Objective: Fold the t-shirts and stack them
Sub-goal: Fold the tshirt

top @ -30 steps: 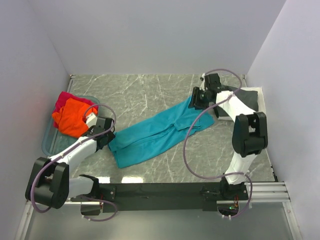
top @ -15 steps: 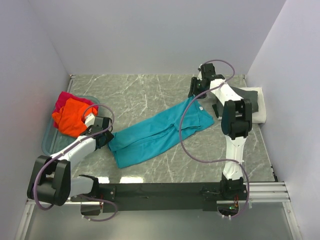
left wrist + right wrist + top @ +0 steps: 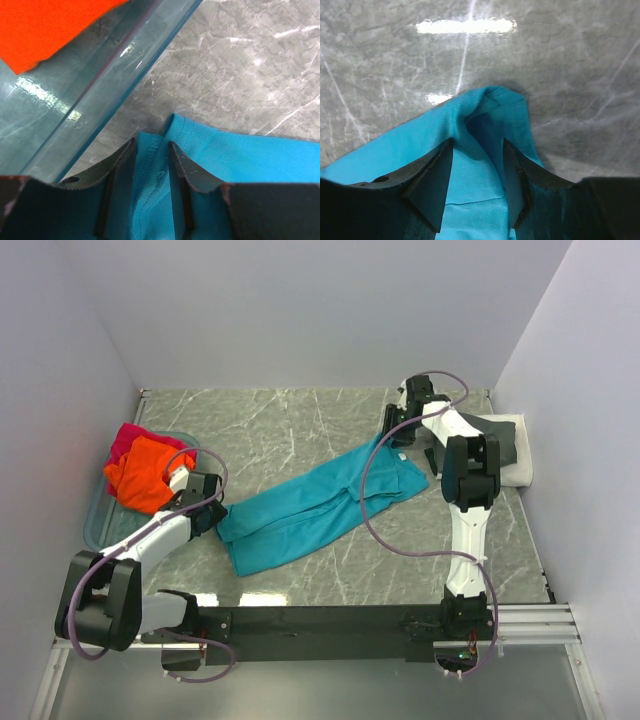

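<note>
Left gripper: jaws about a third open and still closing, with a slot between them. The hemmed corner of the teal shirt sits right in that slot, but I read it as not pinching the cloth yet. Right gripper: wider gap, but it's packed with a bunched fold of the same shirt. The cloth peaks up just past the tips, but it isn't clamped on that bunch yet.

Going outward, the teal shirt lies diagonally across the table, from the left gripper at near-left to the right gripper at far-right. It's rumpled and partly doubled over along its length, not spread flat. Just left of the left gripper is the tub, with the orange shirt heaped in it and the red shirt behind that. At far right, beside the right arm, a grey shirt sits on a white shirt. They look folded, but I can't say for sure.

Handling-wise it's light, thin knit with 0 stiffness, so I'd expect it to droop wherever it isn't held and drag on the marble. A 1-layer pinch could slip out easily. The best holds are the hems and seam corners, where the stitching is thicker. Ideally that's 2 corners on the same edge, so it hangs square. The upcoming left grab looks good for that. The right one seems more of a mid-fabric bunch, so my guess is it'll want a regrip before any clean fold.
</note>
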